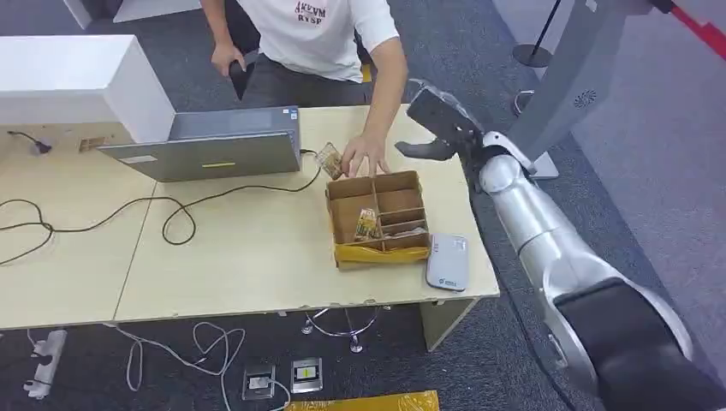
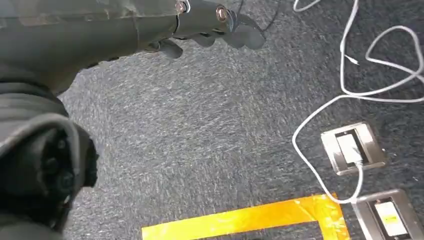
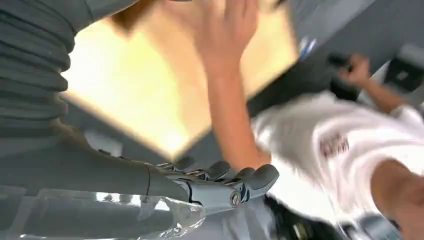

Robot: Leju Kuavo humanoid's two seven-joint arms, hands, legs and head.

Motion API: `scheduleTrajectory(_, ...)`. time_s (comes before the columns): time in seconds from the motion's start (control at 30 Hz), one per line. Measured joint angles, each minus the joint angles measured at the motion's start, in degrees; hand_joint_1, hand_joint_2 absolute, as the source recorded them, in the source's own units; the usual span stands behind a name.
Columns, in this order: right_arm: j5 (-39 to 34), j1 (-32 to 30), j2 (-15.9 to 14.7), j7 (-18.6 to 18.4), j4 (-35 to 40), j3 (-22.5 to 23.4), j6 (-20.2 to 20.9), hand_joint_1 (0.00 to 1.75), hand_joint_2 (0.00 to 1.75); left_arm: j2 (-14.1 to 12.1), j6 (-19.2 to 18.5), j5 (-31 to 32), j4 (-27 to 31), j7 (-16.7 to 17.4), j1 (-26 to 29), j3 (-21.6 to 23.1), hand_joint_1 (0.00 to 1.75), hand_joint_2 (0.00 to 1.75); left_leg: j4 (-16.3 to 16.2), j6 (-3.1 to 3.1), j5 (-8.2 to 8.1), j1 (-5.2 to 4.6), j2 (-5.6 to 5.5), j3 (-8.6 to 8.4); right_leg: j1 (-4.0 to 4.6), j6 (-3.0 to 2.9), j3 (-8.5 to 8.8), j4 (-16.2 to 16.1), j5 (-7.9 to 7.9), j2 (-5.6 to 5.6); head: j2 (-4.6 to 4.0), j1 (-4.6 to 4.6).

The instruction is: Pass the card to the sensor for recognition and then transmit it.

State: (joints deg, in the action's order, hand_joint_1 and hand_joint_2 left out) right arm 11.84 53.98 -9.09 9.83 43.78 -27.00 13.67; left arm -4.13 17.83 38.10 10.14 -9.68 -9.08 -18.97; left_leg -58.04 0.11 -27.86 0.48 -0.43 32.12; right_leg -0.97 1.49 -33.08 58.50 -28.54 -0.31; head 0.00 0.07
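A patterned card (image 1: 368,224) stands in a compartment of the divided cardboard box (image 1: 413,182) on the table. Just behind the box, a person's hand (image 1: 366,158) touches a second card (image 1: 328,159). The white sensor (image 1: 448,261) lies flat beside the box near the table's front right corner. My right hand (image 1: 437,128) hangs above the table's far right corner, fingers spread and holding nothing. In the right wrist view my right hand (image 3: 215,185) is also bare, with the person's forearm (image 3: 227,100) beyond it. My left hand (image 2: 215,25) hangs over the carpet, holding nothing.
A grey laptop (image 1: 214,145) and a white block (image 1: 77,77) stand at the back of the table (image 1: 240,265), with a black cable (image 1: 171,210) looping across it. The person sits behind the table. White cables (image 2: 350,85), floor sockets (image 2: 352,147) and yellow tape (image 2: 240,220) lie on the carpet.
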Motion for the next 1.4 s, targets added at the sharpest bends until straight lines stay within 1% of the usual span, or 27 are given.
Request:
scheduleTrajectory(0.07, -6.31, -5.26, -0.85, -3.20, 6.82, 1.16, 1.43, 0.00, 1.75, -0.11, 0.44, -0.26, 0.00, -0.28, 0.51, 0.00, 0.00, 0.00, 0.00, -0.02, -0.03, 0.00, 0.01, 0.01, 0.00, 0.00, -0.03, -0.02, 0.00, 0.02, 0.00, -0.02)
scheduleTrajectory(0.13, -8.87, -9.71, -2.19, -5.66, 13.40, 2.39, 1.57, 0.00, 1.75, -0.22, 0.79, -0.26, 0.00, -0.44, 0.80, 0.00, 0.00, 0.00, 0.00, -0.02, -0.03, -0.01, 0.00, 0.05, -0.01, -0.01, -0.05, -0.02, -0.01, -0.01, 0.00, -0.02)
scheduleTrajectory(0.2, -9.61, -13.02, -3.26, -6.79, 18.23, 3.52, 1.06, 0.00, 1.75, -0.39, 0.81, -0.22, 0.00, -0.44, 1.04, 0.00, 0.00, 0.00, 0.00, -0.03, -0.04, -0.01, 0.01, 0.04, -0.01, -0.01, -0.04, -0.03, -0.02, 0.03, 0.00, 0.04)
scheduleTrajectory(0.23, -9.79, -14.65, -3.61, -7.18, 19.98, 3.96, 0.87, 0.00, 1.75, -0.42, 0.81, -0.20, 0.00, -0.44, 1.09, 0.00, 0.00, 0.00, 0.00, -0.03, -0.04, -0.01, 0.07, 0.03, -0.01, -0.01, -0.06, -0.03, -0.02, 0.06, 0.00, -0.09)
scheduleTrajectory(0.33, -9.96, -19.05, -5.07, -7.42, 25.89, 5.55, 0.74, 0.00, 1.75, -0.48, 0.81, 0.13, 0.00, -0.44, 1.08, 0.00, 0.00, 0.00, 0.00, -0.03, -0.05, -0.01, 0.10, 0.01, -0.01, -0.01, -0.05, -0.03, -0.01, 0.12, 0.00, -0.04)
scheduleTrajectory(0.5, -9.70, -23.42, -7.00, -8.99, 32.73, 6.84, 2.29, 0.00, 1.75, -0.59, 0.77, 0.83, 0.00, -0.44, 0.95, 0.02, 0.00, 0.00, 0.00, -0.03, -0.04, 0.00, 0.14, -0.01, 0.00, -0.01, -0.05, -0.03, -0.01, 0.14, 0.00, -0.02)
scheduleTrajectory(0.63, -7.84, -26.01, -8.51, -10.02, 37.42, 7.22, 3.88, 0.00, 1.75, -0.66, 0.77, 0.94, 0.00, -0.44, 0.94, 0.11, 0.00, 0.00, 0.00, -0.03, -0.04, 0.00, 0.14, 0.00, 0.00, -0.02, -0.05, -0.02, -0.01, 0.15, 0.00, -0.02)
scheduleTrajectory(0.77, -4.25, -27.80, -9.80, -12.28, 40.72, 7.02, 6.00, 0.00, 1.75, -0.90, 0.68, 1.64, 0.00, -0.44, 0.95, 0.15, 0.00, 0.00, 0.00, -0.03, -0.04, 0.00, 0.15, 0.00, 0.00, -0.02, -0.06, -0.02, -0.01, 0.14, 0.00, -0.04)
scheduleTrajectory(0.87, 0.45, -29.61, -11.09, -14.90, 43.98, 6.82, 6.90, 0.00, 1.75, -1.20, 0.33, 2.32, 0.00, 0.08, 0.88, 0.50, 0.00, 0.00, 0.00, -0.03, -0.04, -0.01, 0.14, 0.02, -0.01, -0.02, -0.06, -0.03, -0.01, 0.12, 0.00, -0.02)
scheduleTrajectory(0.93, 3.66, -30.55, -11.78, -15.66, 45.54, 6.61, 7.07, 0.00, 1.75, -1.44, -0.02, 2.67, 0.00, 0.46, 0.67, 0.59, 0.00, 0.00, 0.00, -0.03, -0.04, -0.01, 0.14, 0.02, -0.01, -0.02, -0.05, -0.03, -0.01, 0.14, 0.00, -0.02)
scheduleTrajectory(1.07, 12.80, -31.49, -12.70, -15.55, 47.14, 5.40, 7.10, 0.00, 1.75, -1.51, -0.42, 2.69, 0.00, 0.63, 0.23, 1.01, 0.00, 0.00, 0.01, -0.03, -0.04, -0.01, 0.14, 0.01, -0.01, -0.02, -0.05, -0.02, -0.01, 0.14, 0.00, -0.02)
scheduleTrajectory(1.2, 22.92, -31.99, -13.40, -14.16, 47.23, 3.28, 6.53, 0.00, 1.75, -1.51, -0.52, 2.38, 0.00, 0.65, 0.19, 1.03, 0.00, 0.00, 0.01, -0.03, -0.04, 0.00, 0.14, 0.03, -0.01, -0.02, -0.05, -0.01, -0.01, 0.13, 0.00, -0.02)
scheduleTrajectory(1.33, 27.21, -32.00, -13.60, -12.69, 47.05, 1.47, 5.65, 0.00, 1.75, -1.51, -0.52, 1.82, 0.00, 0.65, 0.21, 1.03, 0.00, 0.00, 0.01, -0.03, -0.04, 0.00, 0.14, 0.05, 0.00, -0.02, -0.05, -0.01, -0.01, 0.11, 0.00, -0.02)
scheduleTrajectory(1.4, 28.68, -31.98, -13.58, -12.60, 46.81, 0.81, 4.91, 0.00, 1.75, -1.51, -0.52, 1.70, 0.00, 0.65, 0.25, 1.03, 0.00, 0.00, 0.01, -0.03, -0.04, 0.00, 0.13, 0.07, 0.00, -0.02, -0.05, -0.01, -0.02, 0.10, 0.00, -0.04)
